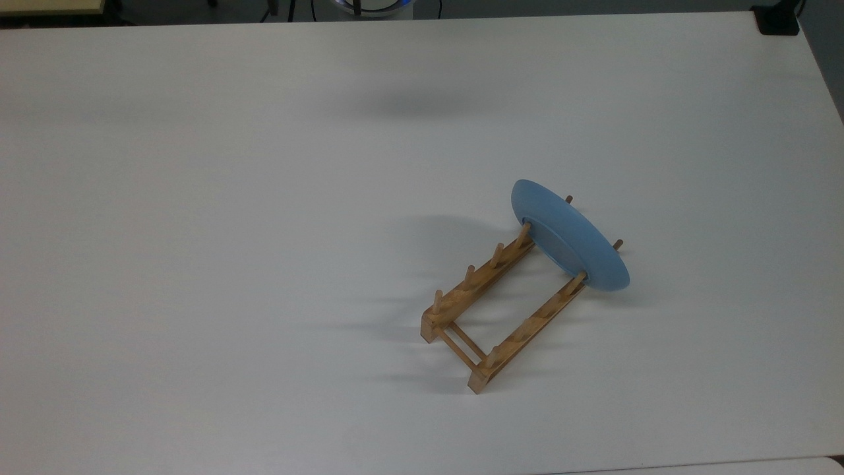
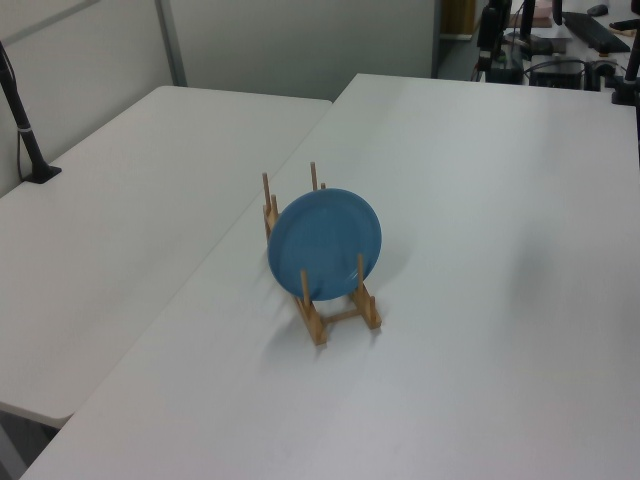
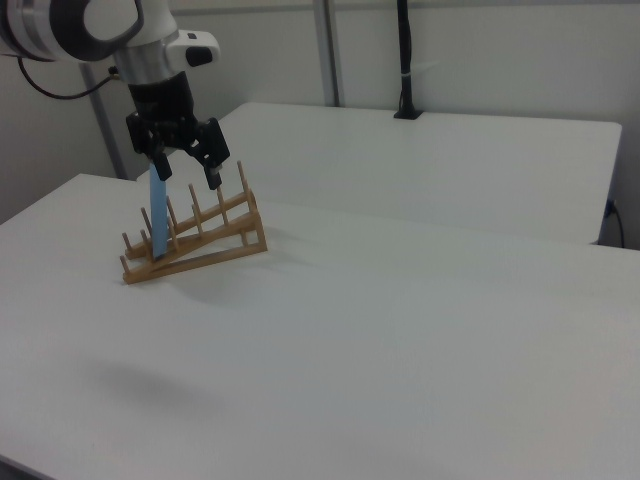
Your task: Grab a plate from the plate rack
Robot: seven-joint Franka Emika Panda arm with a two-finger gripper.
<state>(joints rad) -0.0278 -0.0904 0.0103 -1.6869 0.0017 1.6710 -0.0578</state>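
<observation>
Gripper (image 3: pixel 188 174): released, fingers spread, gripping nothing.
Plate (image 3: pixel 157 214): on edge well away from gripper, slotted between pegs.
Rack (image 3: pixel 197 247): off to one side of gripper, on tabletop (image 3: pixel 400 330).

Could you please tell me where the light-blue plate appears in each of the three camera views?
Top view: the round, glossy light-blue plate stands right of centre, at the upper-right end of the light-brown wooden peg rack.
Left view: it faces the camera near the centre, in the rack's nearer slots.
Right view: it shows edge-on at upper left, below the open gripper.
Shared landmark: the rack.
</observation>
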